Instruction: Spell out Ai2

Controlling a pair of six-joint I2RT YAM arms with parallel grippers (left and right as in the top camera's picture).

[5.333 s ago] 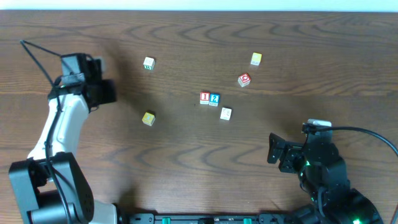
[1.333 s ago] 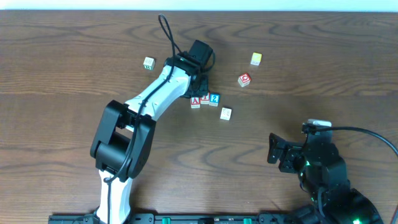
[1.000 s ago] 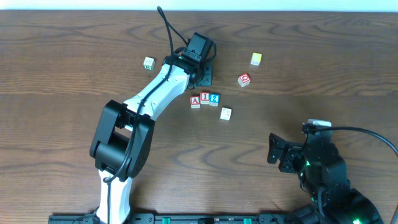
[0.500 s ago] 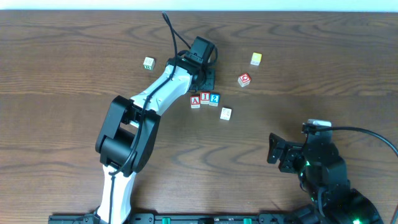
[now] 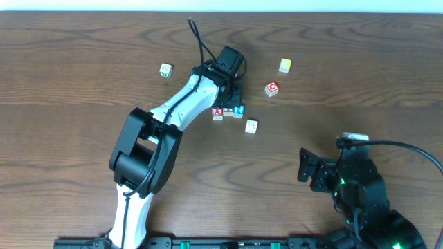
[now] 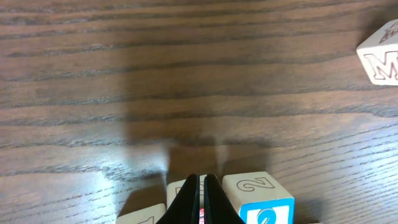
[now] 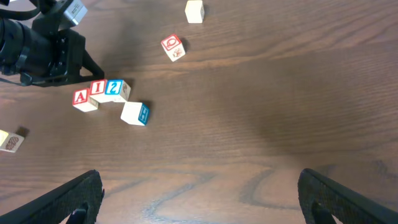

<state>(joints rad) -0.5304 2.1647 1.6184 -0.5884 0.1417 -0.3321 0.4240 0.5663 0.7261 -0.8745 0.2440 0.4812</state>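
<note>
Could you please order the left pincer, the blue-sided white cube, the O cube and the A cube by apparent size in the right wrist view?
1. left pincer, largest.
2. blue-sided white cube, O cube and A cube look alike; the O cube lies farther from the camera, so I won't rank them.

red cube "A" (image 7: 81,98), red cube "I" (image 7: 97,88), blue cube "2" (image 7: 113,87) (side by side), pale cube "M" (image 6: 380,62)

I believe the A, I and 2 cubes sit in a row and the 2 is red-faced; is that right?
Not quite: the 2 cube is blue-faced, as the right wrist view shows. It does sit in a row with the A cube and I cube.
</note>
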